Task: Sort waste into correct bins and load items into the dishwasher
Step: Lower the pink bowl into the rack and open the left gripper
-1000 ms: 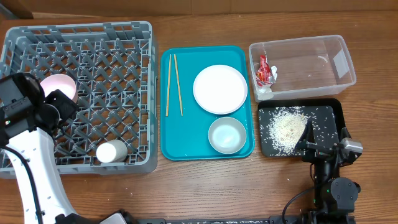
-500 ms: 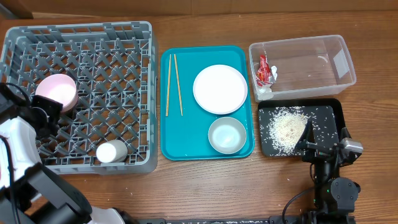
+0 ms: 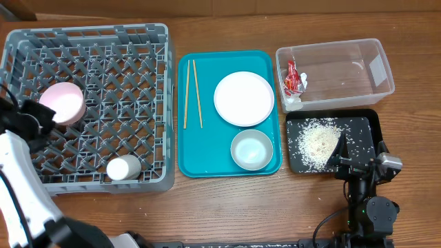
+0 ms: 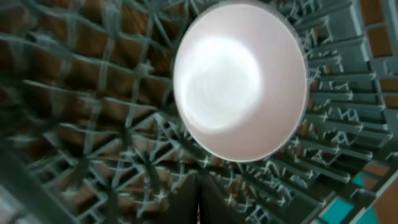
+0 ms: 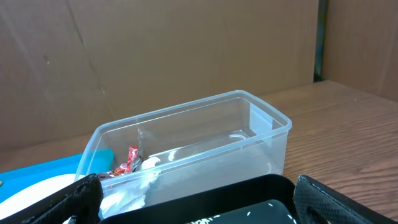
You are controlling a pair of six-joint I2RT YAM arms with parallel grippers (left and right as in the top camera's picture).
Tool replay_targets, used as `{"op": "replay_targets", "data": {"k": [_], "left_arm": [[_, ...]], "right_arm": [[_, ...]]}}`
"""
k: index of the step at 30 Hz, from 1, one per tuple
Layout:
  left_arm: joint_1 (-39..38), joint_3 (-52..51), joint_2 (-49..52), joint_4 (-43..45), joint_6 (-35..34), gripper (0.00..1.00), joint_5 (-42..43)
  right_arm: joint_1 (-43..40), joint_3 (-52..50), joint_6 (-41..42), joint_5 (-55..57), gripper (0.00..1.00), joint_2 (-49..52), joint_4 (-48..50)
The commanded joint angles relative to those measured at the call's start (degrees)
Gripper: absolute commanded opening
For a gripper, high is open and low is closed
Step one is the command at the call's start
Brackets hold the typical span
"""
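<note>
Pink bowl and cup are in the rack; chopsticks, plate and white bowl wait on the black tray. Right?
No: overhead shows chopsticks, plate and white bowl on the teal tray; the black tray holds rice. The rest is right.

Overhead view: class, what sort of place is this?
Likely a robot lab bench staged as a dish-clearing station, not a real kitchen: a grey dish rack, a teal tray, a clear tub and a black tray sit on a wooden table, with cardboard behind.
</note>
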Motion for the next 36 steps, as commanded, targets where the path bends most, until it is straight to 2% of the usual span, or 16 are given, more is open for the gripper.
{"op": "replay_targets", "data": {"k": [1,4,5,7,8,10,14,19,24,30,32,36], "left_arm": [[-4.7,6.4,-2.5,-5.6,6.1,0.04,-15.9],[-10.2,7.5,-2.5,-8.4,6.6,0.04,-25.8],[-11.4,7.5,-2.5,-8.5,6.4,0.10,-27.3],[-12.5,7.4,-2.2,-8.0,3.9,0.42,-27.5],[-12.3,7.4,-2.0,-7.1,3.2,0.50,-27.5],[-10.9,7.4,-1.6,-5.3,2.1,0.55,-26.8],[-6.5,7.4,0.5,-2.1,2.8,0.53,-20.8],[-2.4,7.4,7.8,-1.4,6.0,0.49,-14.4],[-1.7,7.4,14.8,-0.3,6.6,0.48,-13.9],[-1.8,7.4,17.8,3.2,7.3,0.45,-10.4],[-1.8,7.4,17.8,3.6,7.3,0.41,-10.1],[-1.8,7.4,18.1,3.6,9.0,0.27,-10.2]], "right_arm": [[-0.3,-0.6,0.1,0.3,1.00,-0.7,0.3],[-0.3,-0.6,0.1,0.3,1.00,-0.7,0.3],[-0.3,-0.6,0.1,0.3,1.00,-0.7,0.3],[-0.3,-0.6,0.1,0.3,1.00,-0.7,0.3],[-0.3,-0.6,0.1,0.3,1.00,-0.7,0.3],[-0.3,-0.6,0.1,0.3,1.00,-0.7,0.3],[-0.3,-0.6,0.1,0.3,1.00,-0.7,0.3],[-0.3,-0.6,0.1,0.3,1.00,-0.7,0.3],[-0.3,-0.6,0.1,0.3,1.00,-0.7,0.3],[-0.3,-0.6,0.1,0.3,1.00,-0.7,0.3],[-0.3,-0.6,0.1,0.3,1.00,-0.7,0.3],[-0.3,-0.6,0.1,0.3,1.00,-0.7,0.3]]}}
